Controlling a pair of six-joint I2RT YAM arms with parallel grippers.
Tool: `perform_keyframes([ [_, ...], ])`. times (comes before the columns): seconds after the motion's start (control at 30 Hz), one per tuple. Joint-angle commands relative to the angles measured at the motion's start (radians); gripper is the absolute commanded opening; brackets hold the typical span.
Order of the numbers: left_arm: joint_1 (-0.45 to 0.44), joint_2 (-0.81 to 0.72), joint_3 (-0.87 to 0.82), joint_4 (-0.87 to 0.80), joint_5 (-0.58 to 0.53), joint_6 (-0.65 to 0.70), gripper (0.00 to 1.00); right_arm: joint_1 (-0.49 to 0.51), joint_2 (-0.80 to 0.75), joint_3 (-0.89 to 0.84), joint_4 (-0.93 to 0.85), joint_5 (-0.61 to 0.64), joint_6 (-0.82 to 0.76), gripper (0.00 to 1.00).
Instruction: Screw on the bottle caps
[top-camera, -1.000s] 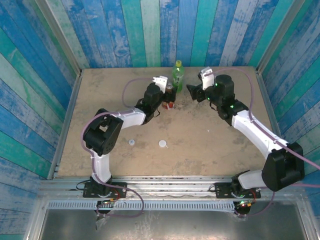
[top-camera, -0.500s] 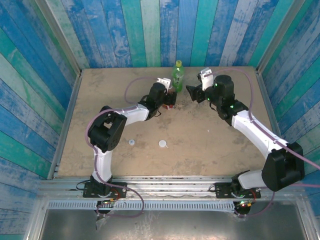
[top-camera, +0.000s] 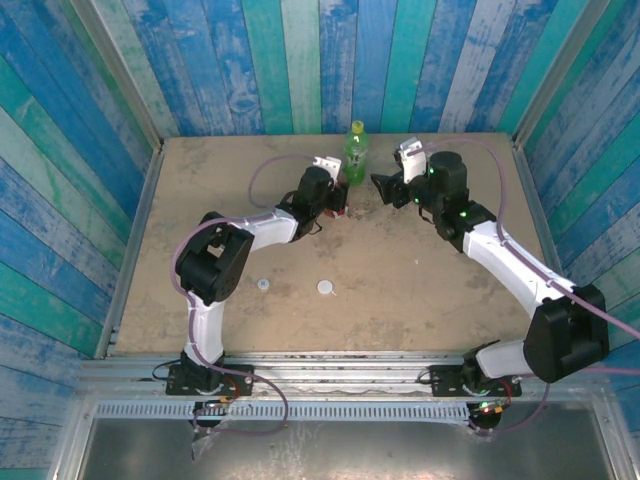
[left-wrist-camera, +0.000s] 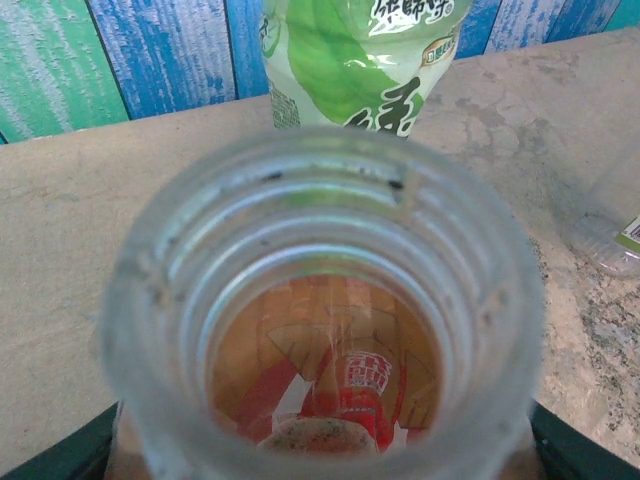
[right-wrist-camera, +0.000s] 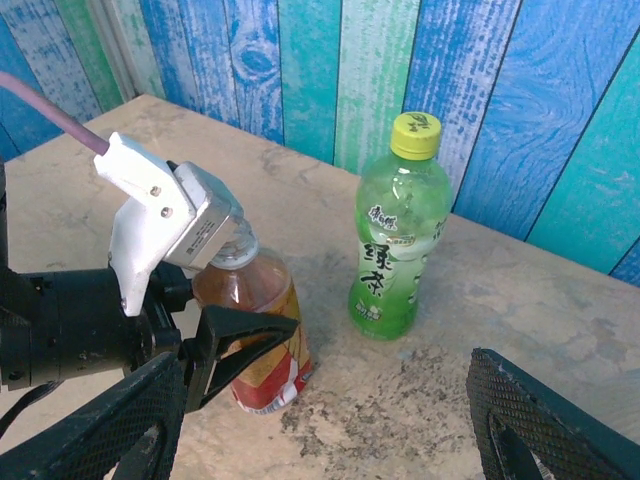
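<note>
Caps (top-camera: 326, 287) lie loose on the near counter (top-camera: 420, 290): likely light, stiff, slick, best pinched across the rim. Left fingers (right-wrist-camera: 245, 322) clasp the open amber bottle (right-wrist-camera: 262, 288) far centre; right fingers (right-wrist-camera: 120, 425) gape wide.

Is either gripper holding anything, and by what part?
Left gripper clasps the amber bottle around its body, below the open neck; right gripper is open and empty.

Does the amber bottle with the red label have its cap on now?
No, off: the amber bottle shows a bare threaded neck, open on top.
</note>
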Motion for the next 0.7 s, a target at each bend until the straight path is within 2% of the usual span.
perform_keyframes([
  [0.0,0.0,-0.027,-0.029,0.002,-0.03,0.013,0.58,-0.003,-0.021,-0.01,-0.018,-0.017,0.001,0.76],
  [0.07,0.0,-0.046,-0.041,-0.003,-0.043,0.02,0.58,-0.003,-0.018,-0.008,-0.026,-0.025,0.001,0.76],
  [0.13,0.0,-0.066,-0.052,-0.013,-0.055,0.027,0.53,-0.003,-0.014,-0.003,-0.041,-0.042,-0.006,0.76],
  [0.4,0.022,-0.189,-0.116,-0.04,-0.086,0.05,0.55,0.046,-0.005,-0.021,-0.059,-0.124,-0.06,0.76],
  [0.53,0.065,-0.254,-0.142,-0.072,-0.089,0.064,0.55,0.113,0.024,-0.037,-0.064,-0.182,-0.13,0.77],
  [0.67,0.116,-0.306,-0.185,-0.095,-0.09,0.063,0.56,0.241,0.075,-0.046,-0.073,-0.194,-0.217,0.78],
])
